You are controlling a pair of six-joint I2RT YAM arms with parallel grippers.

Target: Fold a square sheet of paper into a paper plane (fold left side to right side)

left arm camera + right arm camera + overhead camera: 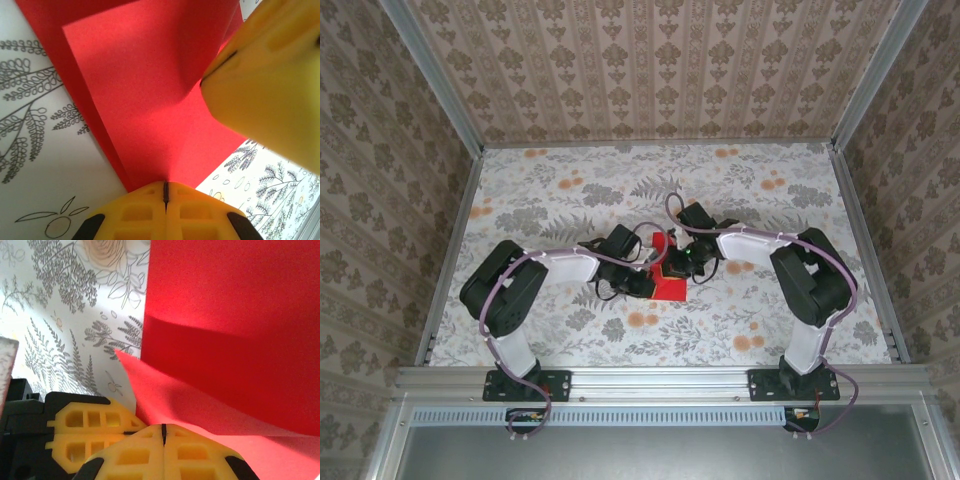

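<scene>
Mid-fold: paper (672, 288) sits centre of the top view, partly folded over, left gripper (165, 192) and right gripper (163, 432) both pressed together at its edge; next probably means flattening it rightward and creasing.

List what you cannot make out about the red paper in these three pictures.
Left wrist view: the red paper runs off the top edge; a blurred yellow finger hides its right side.
Right wrist view: top and right edges cut the paper off.
Top view: the left gripper and right gripper cover part of it; folds too small.
</scene>
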